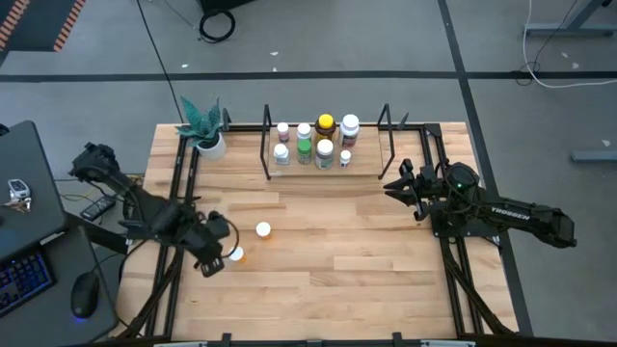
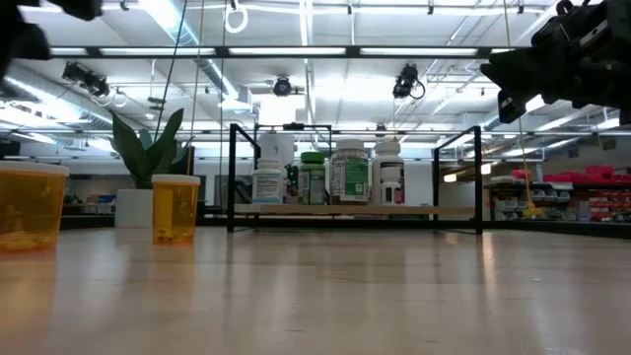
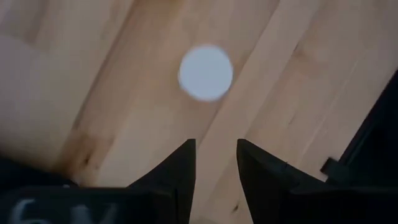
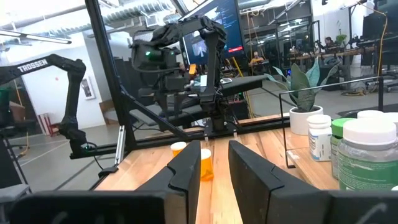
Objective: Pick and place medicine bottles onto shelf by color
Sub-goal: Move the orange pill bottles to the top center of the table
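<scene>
Two orange medicine bottles with white caps stand upright on the table, one (image 1: 262, 229) (image 2: 175, 209) farther in, one (image 1: 235, 254) (image 2: 30, 207) nearer the left edge. My left gripper (image 1: 214, 256) (image 3: 216, 163) hovers beside the nearer one, pointing steeply down, open by a narrow gap. A white cap (image 3: 206, 72) shows ahead of its fingers. The shelf (image 1: 328, 166) (image 2: 355, 210) at the far edge carries several upright bottles, among them a green one (image 1: 305, 146) and a yellow-capped one (image 1: 326, 123). My right gripper (image 1: 393, 185) (image 4: 214, 163) waits right of the shelf, narrowly open.
A white pot with a teal plant (image 1: 207, 143) (image 2: 148, 163) stands at the far left, beside the shelf. Black frame rails (image 1: 178, 241) run along the table's left and right edges. Bare wood (image 1: 347, 260) spreads across the middle and near part of the table.
</scene>
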